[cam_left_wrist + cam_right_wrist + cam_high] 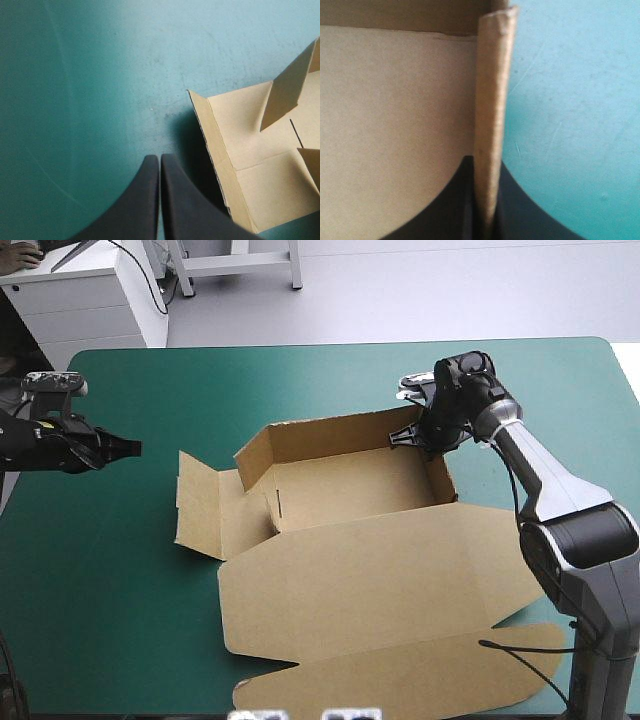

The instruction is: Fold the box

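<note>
Creases across the brown box [370,580]

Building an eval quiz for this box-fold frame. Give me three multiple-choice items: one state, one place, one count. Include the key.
1. The lid of the box is:
A) upright
B) lying flat, toward the near edge
C) folded over the tray

2. The left gripper is:
A) on the lid
B) inside the tray
C) over bare teal-green cover, left of the box, apart from it

3. How many grippers grip the box?
A) none
B) one
C) two

Key:
1B: the high view shows the lid spread flat.
2C: its wrist view shows cover under its shut fingers, with the box off to one side.
3B: only the right gripper pinches the right wall.
</note>
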`<move>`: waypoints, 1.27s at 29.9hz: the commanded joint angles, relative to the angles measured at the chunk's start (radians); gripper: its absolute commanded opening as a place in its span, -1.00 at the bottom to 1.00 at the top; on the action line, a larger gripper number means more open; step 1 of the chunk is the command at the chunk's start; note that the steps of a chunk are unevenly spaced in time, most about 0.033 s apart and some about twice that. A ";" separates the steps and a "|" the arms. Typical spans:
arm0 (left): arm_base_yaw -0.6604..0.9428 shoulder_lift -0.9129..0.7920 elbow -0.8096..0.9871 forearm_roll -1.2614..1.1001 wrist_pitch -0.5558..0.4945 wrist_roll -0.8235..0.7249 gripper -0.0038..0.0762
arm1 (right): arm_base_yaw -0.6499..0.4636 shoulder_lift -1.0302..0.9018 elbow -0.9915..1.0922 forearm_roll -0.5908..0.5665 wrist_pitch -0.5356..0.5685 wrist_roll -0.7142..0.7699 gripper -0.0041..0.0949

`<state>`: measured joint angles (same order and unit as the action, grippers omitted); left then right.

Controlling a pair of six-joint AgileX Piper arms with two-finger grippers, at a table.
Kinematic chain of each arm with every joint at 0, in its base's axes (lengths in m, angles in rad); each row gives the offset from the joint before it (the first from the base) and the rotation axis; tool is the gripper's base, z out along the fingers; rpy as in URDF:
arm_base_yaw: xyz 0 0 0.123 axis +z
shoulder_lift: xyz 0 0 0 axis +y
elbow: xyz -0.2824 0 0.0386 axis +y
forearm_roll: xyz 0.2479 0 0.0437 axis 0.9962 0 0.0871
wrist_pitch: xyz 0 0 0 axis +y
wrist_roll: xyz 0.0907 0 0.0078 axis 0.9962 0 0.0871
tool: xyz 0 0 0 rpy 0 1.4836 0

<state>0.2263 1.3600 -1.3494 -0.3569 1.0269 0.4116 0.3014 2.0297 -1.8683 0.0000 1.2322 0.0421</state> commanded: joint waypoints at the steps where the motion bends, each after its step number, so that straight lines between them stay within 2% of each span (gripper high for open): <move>1: 0.001 -0.029 -0.024 -0.021 -0.047 -0.002 -0.92 | -0.049 -0.070 -0.021 0.037 -0.009 0.000 -0.96; 6: 0.004 -0.026 -0.024 -0.009 -0.095 -0.002 -0.92 | -0.119 -0.126 -0.021 0.169 -0.022 -0.060 -0.96; 9: 0.034 -0.007 -0.024 -0.054 -0.128 -0.003 -0.92 | -0.156 -0.180 -0.021 0.200 -0.025 -0.087 -0.96; 13: 0.103 0.039 -0.024 -0.234 -0.128 0.015 -0.92 | -0.204 -0.255 -0.021 0.212 -0.023 -0.120 -0.96; 21: 0.140 0.158 -0.024 -0.564 -0.052 0.127 -0.92 | -0.332 -0.406 -0.021 0.419 -0.001 -0.213 -0.96; 27: 0.140 0.230 -0.024 -0.904 0.075 0.284 -0.92 | -0.420 -0.487 -0.021 0.529 0.014 -0.245 -0.96; 35: 0.136 0.260 -0.024 -1.166 0.268 0.325 -0.92 | -0.432 -0.527 -0.021 0.733 0.011 -0.308 -0.96; 38: 0.122 0.238 -0.024 -1.183 0.268 0.322 -0.92 | -0.429 -0.527 -0.021 0.739 0.001 -0.310 -0.95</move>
<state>0.3644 1.6591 -1.3494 -1.4257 1.1931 0.7268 -0.1231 1.5473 -1.8618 0.6556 1.2509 -0.2661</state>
